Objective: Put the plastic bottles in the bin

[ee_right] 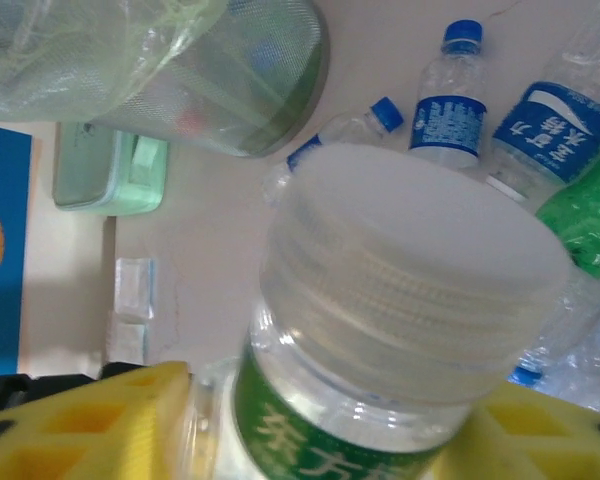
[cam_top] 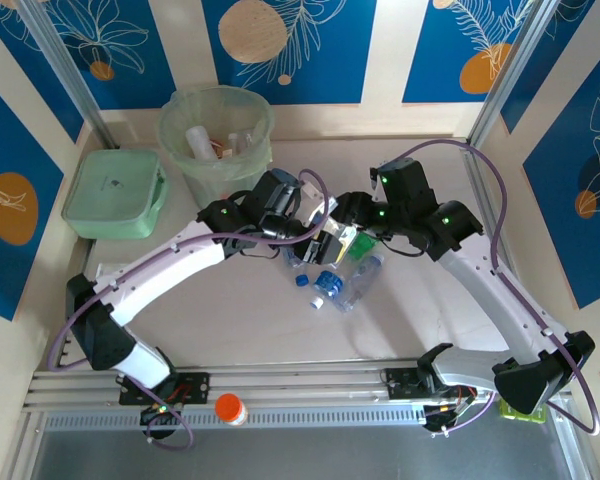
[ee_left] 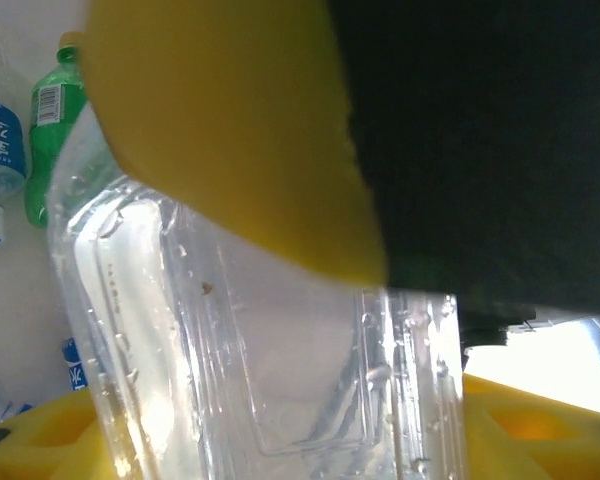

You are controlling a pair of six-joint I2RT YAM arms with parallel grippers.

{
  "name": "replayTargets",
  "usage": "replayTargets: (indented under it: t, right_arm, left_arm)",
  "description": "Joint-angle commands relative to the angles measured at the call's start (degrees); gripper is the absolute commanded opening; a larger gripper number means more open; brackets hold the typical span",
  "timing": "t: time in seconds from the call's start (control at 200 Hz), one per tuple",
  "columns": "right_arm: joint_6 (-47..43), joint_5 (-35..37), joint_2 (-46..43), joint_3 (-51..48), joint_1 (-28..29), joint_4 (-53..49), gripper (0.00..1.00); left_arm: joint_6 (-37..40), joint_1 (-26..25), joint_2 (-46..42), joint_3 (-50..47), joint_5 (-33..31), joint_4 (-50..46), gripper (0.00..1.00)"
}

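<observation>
Blue wall panels (cam_top: 330,80) printed with leaves and orange discs close in a pale bench (cam_top: 230,320). Above its middle, the two pincers meet on one clear bottle (ee_left: 280,380). The left pincer (ee_left: 280,330) is clamped on the bottle's ribbed body: one yellow finger stands on either side of it. The right pincer (ee_right: 320,430) has its yellow fingers (ee_right: 80,420) on either side of the same bottle, at the green label just under the pale translucent cap. Whether they press on it or stand just clear, I cannot tell. Directly beneath both pincers, loose bottles (cam_top: 340,280) with blue caps and labels lie on the bench, a green bottle (ee_left: 55,130) among them. Beyond the left pincer, toward the back wall, the bin (cam_top: 210,175) stands upright with a few pale things inside. Beside the bin, on the side away from the pincers, lies a flat green lidded box (cam_top: 115,195). Well apart, back by the arm bases, sits an orange-capped item (cam_top: 230,408).
</observation>
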Motion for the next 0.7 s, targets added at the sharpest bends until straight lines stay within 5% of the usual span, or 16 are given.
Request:
replayTargets:
  t: [0.0, 0.15, 0.49, 0.695]
  right_arm:
    - [1.8, -0.4, -0.5, 1.0, 0.5, 0.4, 0.77]
    - [0.3, -1.1, -4.6, 0.4, -1.2, 1.1, 0.91]
    - [-4.1, -4.8, -15.0, -0.3, -8.4, 1.1, 0.92]
    - [-7.5, -7.9, -21.1, -4.3, -12.0, 2.9, 0.92]
  left_arm:
    - [2.5, -1.0, -1.6, 1.9, 0.3, 1.7, 0.55]
    - [3.2, -0.7, -2.5, 2.0, -1.2, 0.6, 0.54]
    - [6.7, 0.9, -2.6, 7.1, -6.9, -5.0, 0.56]
    - [7.1, 6.9, -1.5, 13.0, -9.9, -8.8, 0.55]
